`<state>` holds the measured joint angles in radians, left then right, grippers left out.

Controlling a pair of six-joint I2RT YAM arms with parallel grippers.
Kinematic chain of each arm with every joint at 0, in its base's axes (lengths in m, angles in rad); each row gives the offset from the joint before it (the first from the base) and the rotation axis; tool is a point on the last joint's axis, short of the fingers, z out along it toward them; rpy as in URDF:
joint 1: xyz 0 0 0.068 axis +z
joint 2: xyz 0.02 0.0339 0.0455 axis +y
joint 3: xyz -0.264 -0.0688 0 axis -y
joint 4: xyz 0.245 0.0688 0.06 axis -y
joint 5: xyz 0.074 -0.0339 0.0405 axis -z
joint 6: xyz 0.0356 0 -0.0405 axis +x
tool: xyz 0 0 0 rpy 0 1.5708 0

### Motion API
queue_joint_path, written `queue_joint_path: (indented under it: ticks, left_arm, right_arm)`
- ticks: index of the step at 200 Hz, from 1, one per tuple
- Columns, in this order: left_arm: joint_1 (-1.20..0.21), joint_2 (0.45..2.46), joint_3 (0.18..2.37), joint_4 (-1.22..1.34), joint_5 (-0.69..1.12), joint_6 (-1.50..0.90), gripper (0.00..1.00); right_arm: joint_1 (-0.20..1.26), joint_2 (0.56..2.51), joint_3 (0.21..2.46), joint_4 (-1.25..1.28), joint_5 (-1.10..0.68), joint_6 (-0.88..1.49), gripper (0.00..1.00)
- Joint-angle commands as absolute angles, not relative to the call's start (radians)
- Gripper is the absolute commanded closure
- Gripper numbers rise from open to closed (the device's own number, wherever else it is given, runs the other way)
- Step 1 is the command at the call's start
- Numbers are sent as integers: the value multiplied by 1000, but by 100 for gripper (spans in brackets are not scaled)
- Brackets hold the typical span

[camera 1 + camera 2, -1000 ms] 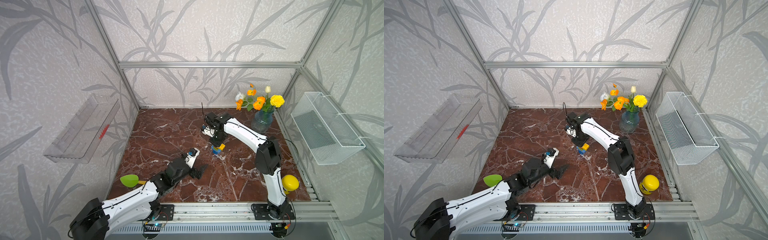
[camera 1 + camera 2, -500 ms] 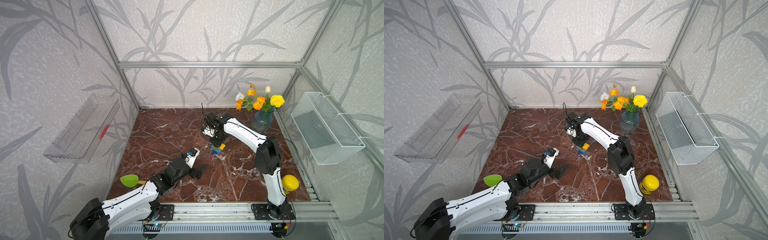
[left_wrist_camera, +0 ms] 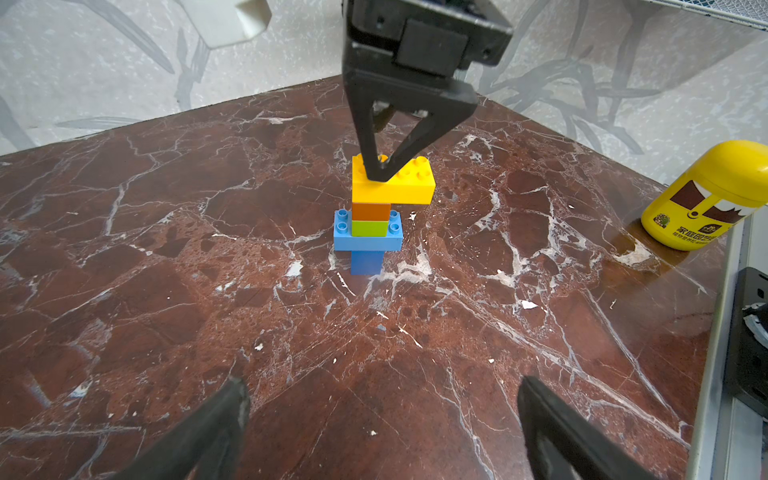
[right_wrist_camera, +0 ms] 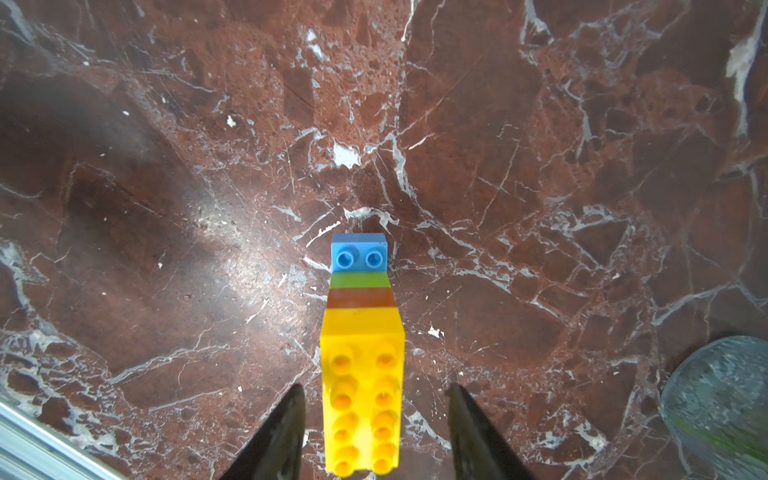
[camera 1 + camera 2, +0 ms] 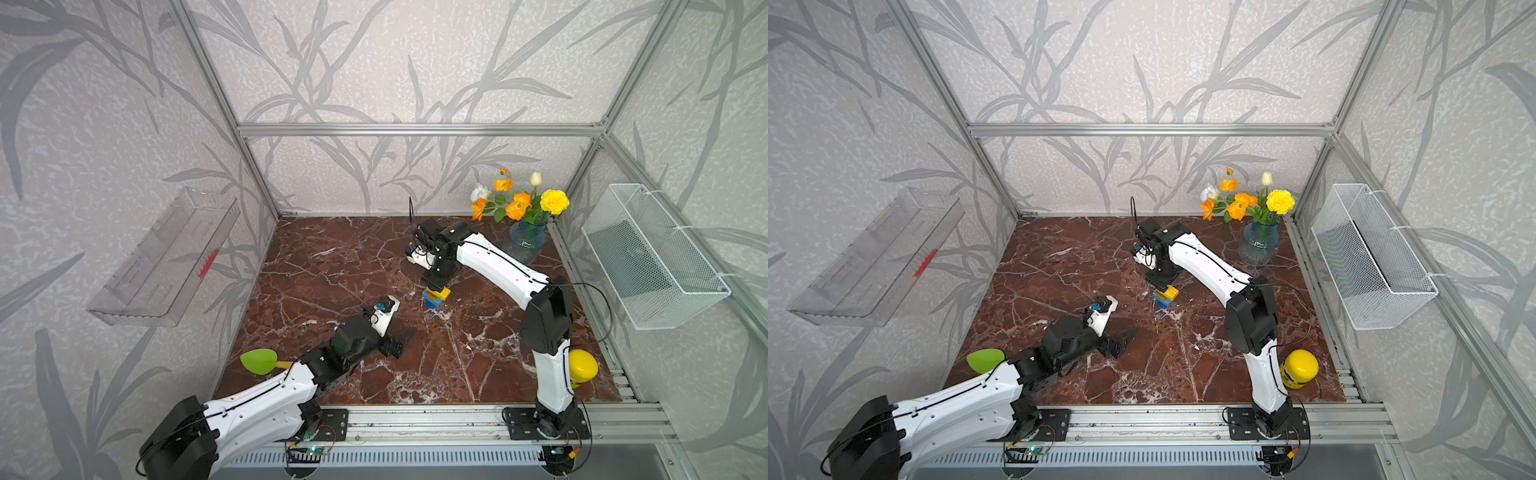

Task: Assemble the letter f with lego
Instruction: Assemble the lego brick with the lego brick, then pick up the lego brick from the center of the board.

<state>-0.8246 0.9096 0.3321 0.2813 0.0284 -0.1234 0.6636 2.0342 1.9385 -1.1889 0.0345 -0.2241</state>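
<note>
Veined red-brown marble bench (image 5: 332, 266) carries the letter f (image 3: 376, 216) near its middle: five glossy, studded plastic bricks (image 5: 1165, 296) stacked upright, two blue, one green, one orange, one long yellow bar (image 4: 361, 365) on top. Above it the right gripper (image 4: 375, 385) straddles the yellow bar, jaws parted with a gap on each side. Well apart from the stack, the left gripper (image 3: 382, 380) gapes wide and empty.

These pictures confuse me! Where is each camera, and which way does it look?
Top views: high in front, looking down on the table; left arm, right arm show.
Left wrist: low, facing the letter f; left gripper frames it.
Right wrist: looks down on the yellow bar; right gripper straddles it.
Shared: the letter f.
</note>
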Motion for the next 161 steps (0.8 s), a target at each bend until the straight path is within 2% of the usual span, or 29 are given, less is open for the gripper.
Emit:
queue_joint_path:
  ticks: [1,88,161]
  left_arm:
    - [-827,896,347,279,38,-121,1]
    - [-828,909,365,269,52,-120,1]
    - [-828,926,376,269,57,-118,1]
  right_arm:
    - [633,1972,1895,-1189,-21,-236,43]
    - [606,1965,1809,-1149,-98,-249,44]
    - [604,1978,1787,-1143,-111,-244,49]
